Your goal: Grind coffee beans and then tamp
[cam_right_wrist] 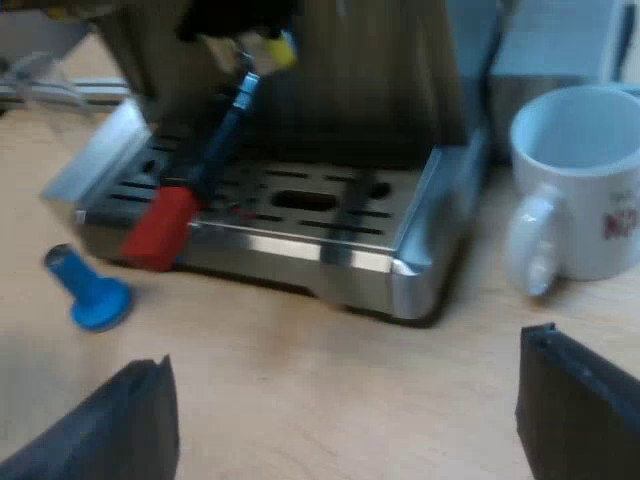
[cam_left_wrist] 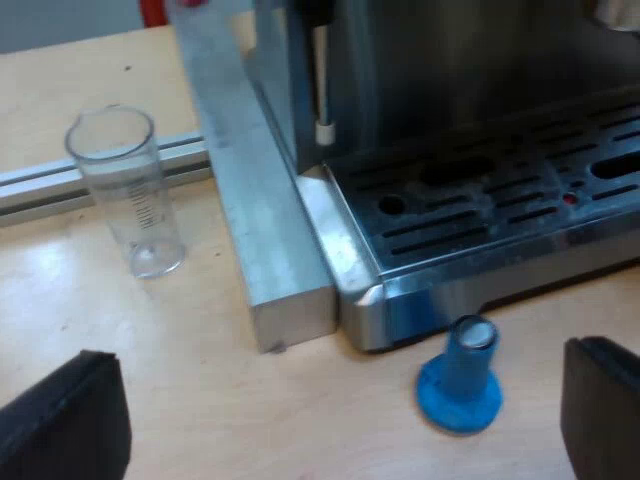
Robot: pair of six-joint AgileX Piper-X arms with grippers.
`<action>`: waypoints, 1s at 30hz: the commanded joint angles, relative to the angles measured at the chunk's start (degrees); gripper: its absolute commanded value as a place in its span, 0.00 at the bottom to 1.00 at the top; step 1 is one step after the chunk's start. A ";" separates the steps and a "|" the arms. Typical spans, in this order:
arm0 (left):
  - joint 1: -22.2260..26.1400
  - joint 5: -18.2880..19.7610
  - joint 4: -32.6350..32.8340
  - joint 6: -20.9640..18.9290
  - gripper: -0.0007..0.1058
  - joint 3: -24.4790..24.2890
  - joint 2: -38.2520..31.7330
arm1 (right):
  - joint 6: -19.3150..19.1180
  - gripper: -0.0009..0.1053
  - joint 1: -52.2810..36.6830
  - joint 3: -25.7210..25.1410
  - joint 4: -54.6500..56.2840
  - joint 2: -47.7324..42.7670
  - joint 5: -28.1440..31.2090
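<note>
Both pairs of jaws stand wide apart and empty over the counter (cam_right_wrist: pixel 300 370). Just ahead of the left jaws the blue tamper (cam_left_wrist: pixel 460 375) stands on its base beside the machine (cam_left_wrist: pixel 480 200), likely parked handy for tamping. Beyond the right jaws the holder (cam_right_wrist: pixel 160 225) seems locked into the machine's front, placed to catch grounds.

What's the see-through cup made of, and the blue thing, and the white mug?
The measuring glass looks like clear glass or plastic: you see the table through it, and it has printed marks. The blue tamper looks like matte plastic, though I can't be sure. The mug looks like glossy white ceramic, with a smooth rim.
</note>
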 commanded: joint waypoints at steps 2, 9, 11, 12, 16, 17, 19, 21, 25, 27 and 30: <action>-3.51 2.36 -2.74 -0.03 0.83 -0.11 -5.09 | -3.54 0.68 0.27 -2.21 -0.40 3.22 -3.17; -9.64 5.32 -4.84 -0.03 0.83 -0.11 -0.81 | -7.64 0.68 5.92 -2.39 -1.83 9.34 -4.06; -11.91 7.97 -5.27 -0.03 0.83 -0.11 0.94 | -8.72 0.68 8.49 -2.53 -2.06 11.44 -4.06; -12.54 8.35 -5.51 -0.03 0.83 -0.11 1.29 | -8.88 0.68 9.19 -2.53 -2.26 11.97 -4.06; -16.91 10.16 -8.73 0.39 0.83 -0.11 4.50 | -8.89 0.68 14.08 -2.53 -5.26 15.16 -2.97; -17.90 10.42 -9.83 0.79 0.83 -0.11 5.28 | -8.89 0.68 15.32 -2.53 -6.32 15.88 -2.01; -19.23 10.41 -11.51 1.99 0.83 -0.11 6.81 | -8.89 0.68 17.66 -2.53 -8.02 16.95 -0.36; -20.34 10.90 -12.55 3.82 0.83 -0.11 8.18 | -8.89 0.68 19.78 -2.53 -9.73 17.93 1.22; -21.72 14.78 -14.55 5.38 0.83 -0.11 10.93 | -8.89 0.68 24.45 -2.53 -12.45 19.64 4.85; -21.80 17.23 -15.45 6.04 0.83 -0.11 12.46 | -8.78 0.68 28.83 -2.37 -14.73 21.49 7.88; -21.80 18.91 -16.39 6.30 0.83 -0.01 14.71 | -7.76 0.68 33.11 -2.27 -17.63 23.77 10.23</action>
